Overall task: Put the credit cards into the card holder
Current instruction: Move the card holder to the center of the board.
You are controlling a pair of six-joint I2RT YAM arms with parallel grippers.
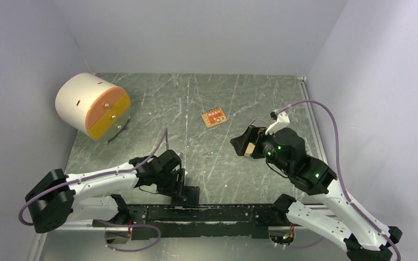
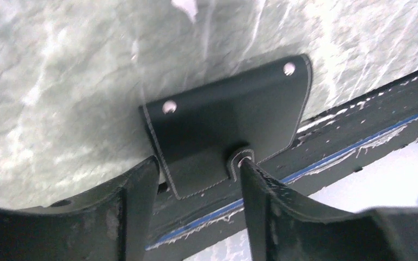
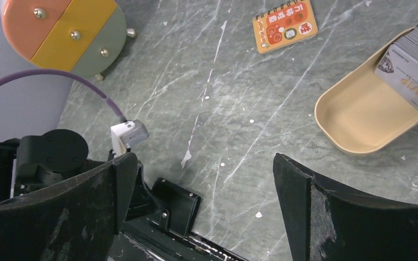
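Observation:
The card holder (image 2: 228, 114) is a closed black wallet with a snap tab. It lies at the near table edge, its near end over the black rail. It also shows in the top view (image 1: 190, 196) and the right wrist view (image 3: 179, 206). My left gripper (image 2: 198, 168) is narrowed across the wallet's near end, with one fingertip by its left edge and the other at the snap tab. The credit cards (image 3: 413, 70) are a dark grey stack lying in a tan oval tray (image 3: 359, 125). My right gripper (image 3: 207, 163) is wide open and empty, hovering above the table beside the tray (image 1: 249, 149).
A small orange notebook (image 1: 214, 117) lies mid-table towards the back. A white drum with an orange and yellow face (image 1: 92, 106) stands at the back left. The black base rail (image 1: 217, 212) runs along the near edge. Grey walls enclose three sides.

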